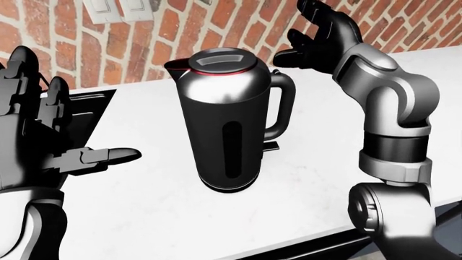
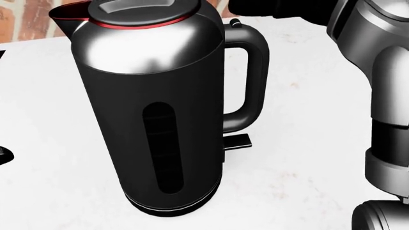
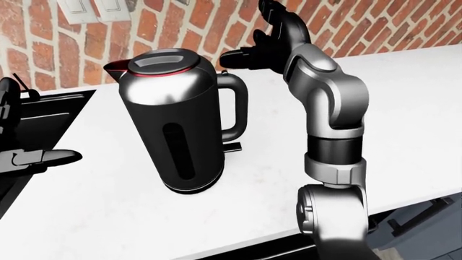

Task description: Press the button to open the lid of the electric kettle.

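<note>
- On the white counter (image 1: 318,157), near its middle, stands the electric kettle (image 1: 225,124), upright on its base, lid (image 1: 216,58) shut, spout to the left, handle (image 1: 283,108) to the right.
- I judge it rigid, smooth-walled and slippery, light enough to slide under a hard push; the small button (image 2: 234,22) atop the handle wants a downward press.
- My right hand (image 1: 318,35) hovers beyond the handle top, fingers spread wide, holding nothing.
- My left hand (image 1: 43,135) waits well to the left, open, empty.
- Behind, a brick wall (image 1: 216,21); far left, a dark sink (image 1: 90,108).
</note>
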